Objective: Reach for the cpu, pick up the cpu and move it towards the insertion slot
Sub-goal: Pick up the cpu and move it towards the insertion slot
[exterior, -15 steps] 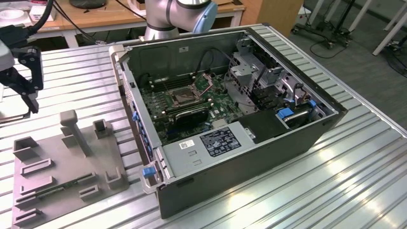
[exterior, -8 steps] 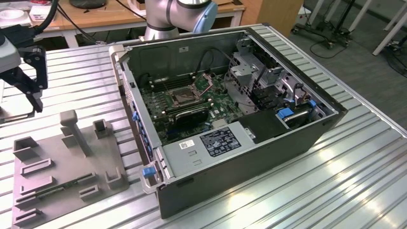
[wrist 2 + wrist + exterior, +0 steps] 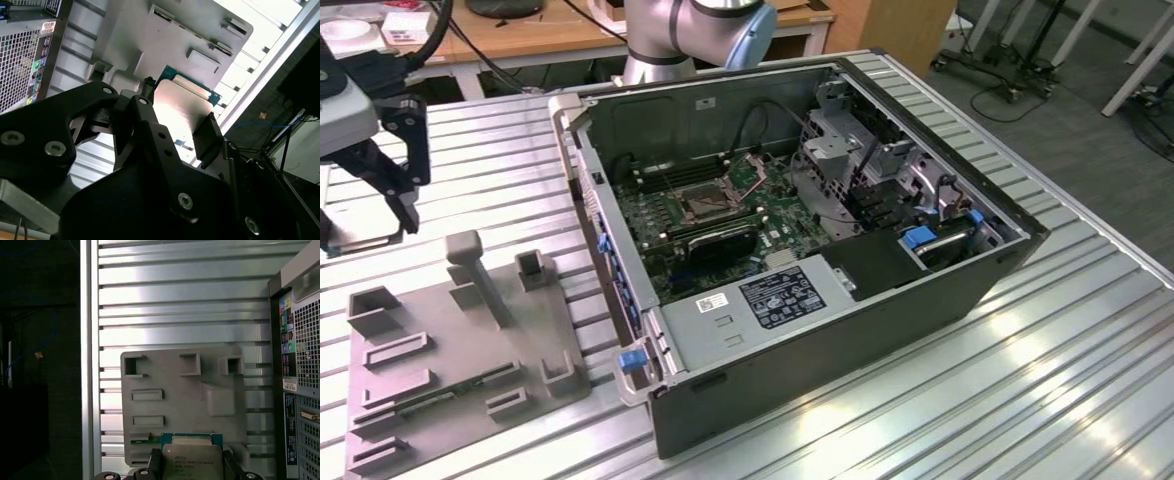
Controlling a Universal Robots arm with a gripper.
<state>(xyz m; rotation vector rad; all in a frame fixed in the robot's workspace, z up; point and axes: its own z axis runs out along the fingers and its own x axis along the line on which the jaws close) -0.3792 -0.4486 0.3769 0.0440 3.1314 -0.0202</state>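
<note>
Silvery cpu [image 3: 192, 459] in pincer [image 3: 192, 466], above tray [image 3: 150, 375]

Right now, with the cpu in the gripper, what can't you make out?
- the cpu: its near edge is cut off by the picture's edge in the first wrist view; the gripper's body covers part of it in the second wrist view.
- the insertion slot: too small in the exterior view to tell whether its frame is open.
- the gripper: cut off by the exterior view's left edge.
</note>
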